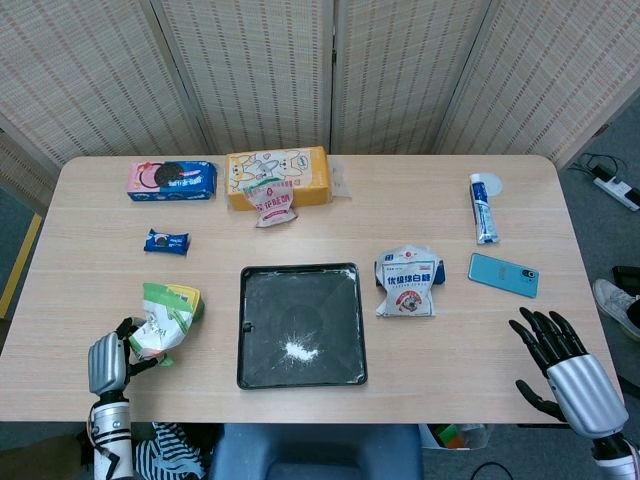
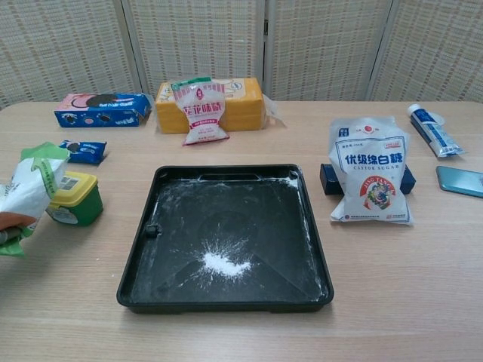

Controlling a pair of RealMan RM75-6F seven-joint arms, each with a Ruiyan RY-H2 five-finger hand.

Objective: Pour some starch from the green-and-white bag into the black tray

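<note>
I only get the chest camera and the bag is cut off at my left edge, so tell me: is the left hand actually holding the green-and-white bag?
Observer: Yes. In the head view the left hand grips the bag from below, left of the tray.
Operator: And the right hand? I can't see it at all.
Observer: The right hand is near the front right corner of the table, fingers spread, holding nothing.
Operator: What's the blue thing cut off at my right edge?
Observer: A phone, lying flat to the right of the sugar bag.
</note>
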